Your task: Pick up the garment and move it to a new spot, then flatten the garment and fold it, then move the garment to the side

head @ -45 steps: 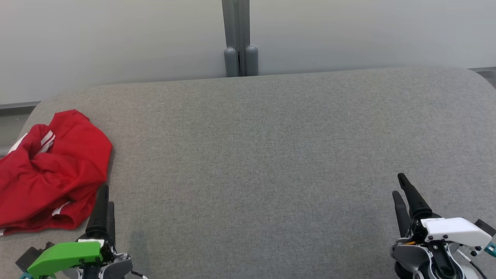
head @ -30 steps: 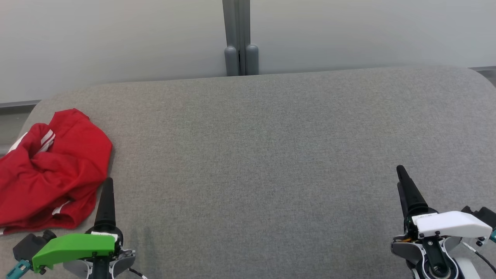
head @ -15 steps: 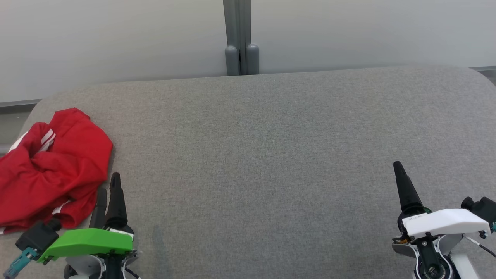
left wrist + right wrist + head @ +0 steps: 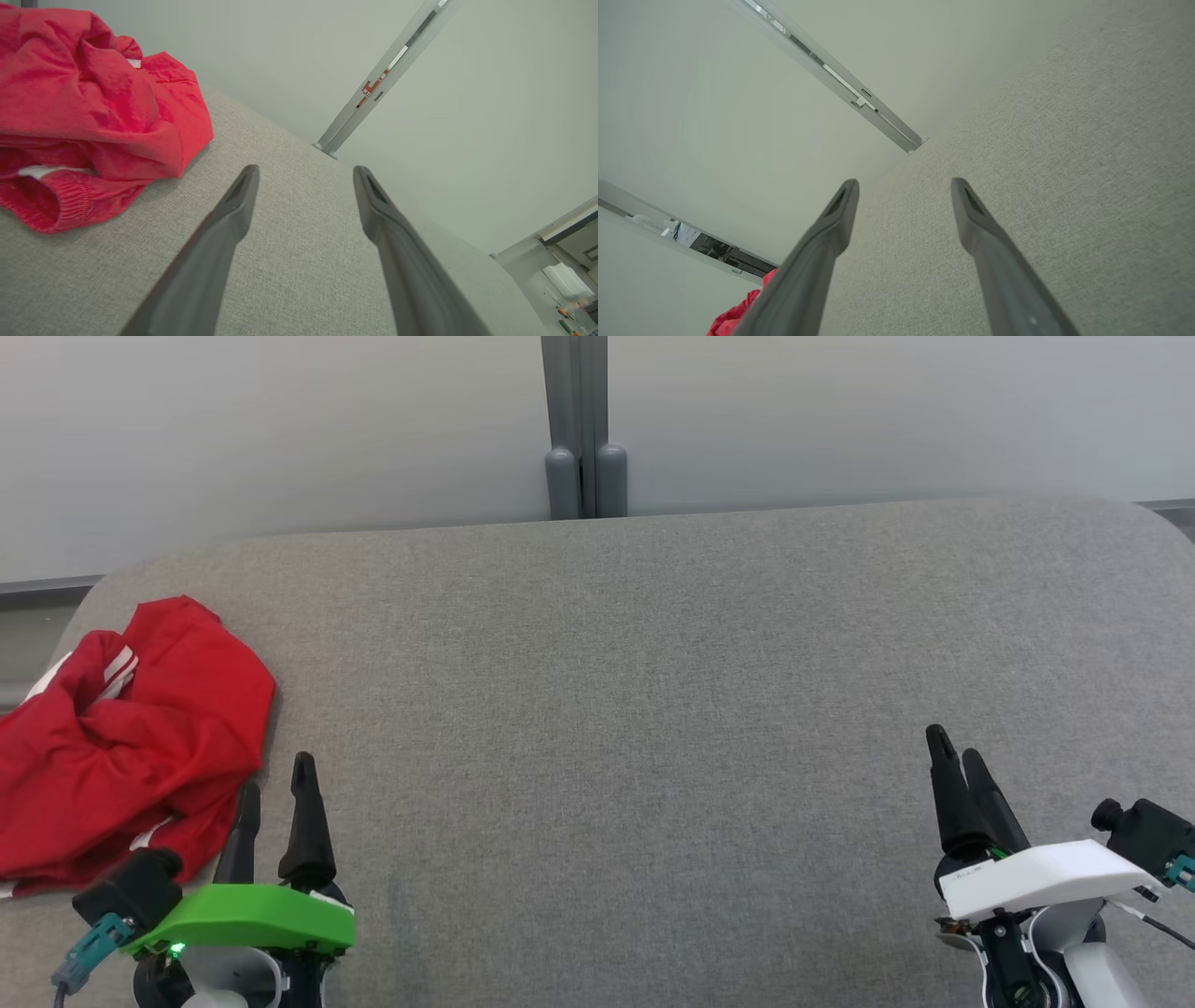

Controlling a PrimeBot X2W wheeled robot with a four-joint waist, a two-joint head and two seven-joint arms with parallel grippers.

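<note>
Garment point(image 4: 131, 747), red and bunched, was laid at the grey table's point(image 4: 653, 663) left end; left gripper point(image 4: 275, 777) was held spread just beside it, perhaps touching; right gripper point(image 4: 954, 745) was held spread, well apart, pinching nothing.

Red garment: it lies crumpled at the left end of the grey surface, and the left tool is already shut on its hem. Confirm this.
Not shut. The red garment does lie crumpled at the left end of the grey surface, but the left wrist view shows the left tool open beside it, holding nothing.
</note>
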